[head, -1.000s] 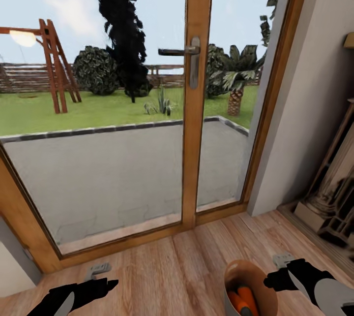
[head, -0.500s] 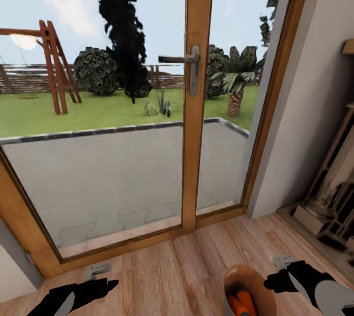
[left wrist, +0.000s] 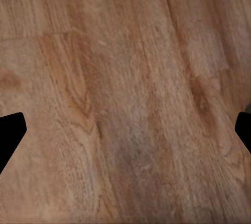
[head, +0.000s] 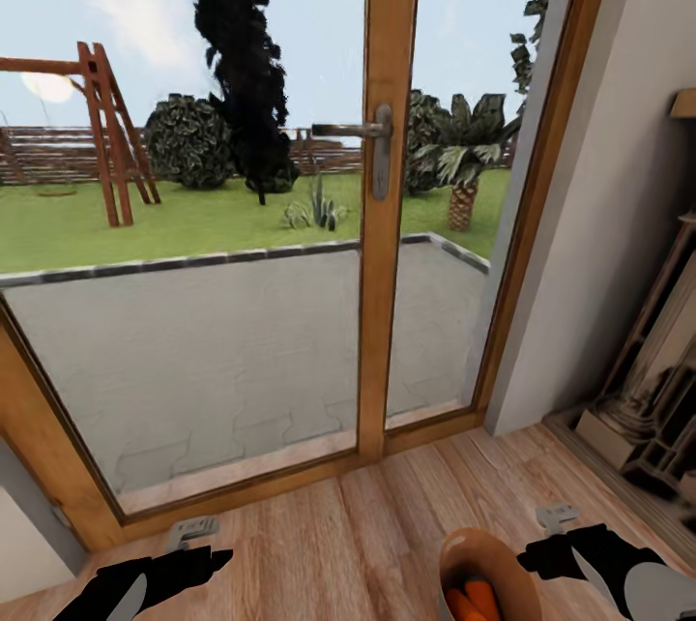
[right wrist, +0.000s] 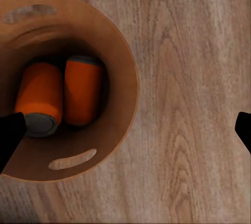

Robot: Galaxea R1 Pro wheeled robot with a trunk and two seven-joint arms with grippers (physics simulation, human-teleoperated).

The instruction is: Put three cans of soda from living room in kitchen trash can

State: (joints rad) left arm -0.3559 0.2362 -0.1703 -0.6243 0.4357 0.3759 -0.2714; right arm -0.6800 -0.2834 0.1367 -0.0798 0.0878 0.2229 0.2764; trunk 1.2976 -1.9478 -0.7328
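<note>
Soda cans: two orange ones lie side by side on the bottom of the trash can (right wrist: 112,145), first orange can (right wrist: 37,98) and second orange can (right wrist: 82,90), grey tops showing (both on their sides, touching or nearly so). In the head view the bin (head: 512,571) stands on the wood-plank floor (head: 348,534) at the lower edge, orange tops (head: 472,600) just visible inside.

Right end effector (head: 565,548) sits just beside the bin's rim on the robot's right; in the right wrist view its black fingertips (right wrist: 10,135) stand wide apart at the picture's two edges with nothing between them, so released and empty.

Left end effector (head: 198,563) hangs low over bare floor, well apart from the bin. In the left wrist view its fingertips (left wrist: 10,132) are likewise spread wide over plain planks (left wrist: 125,109); released, holding nothing.

Ahead: wood-framed glass door (head: 387,215) with a metal handle (head: 372,133), beyond it a paved terrace and lawn. A pale wall (head: 619,215) stands to the right.
</note>
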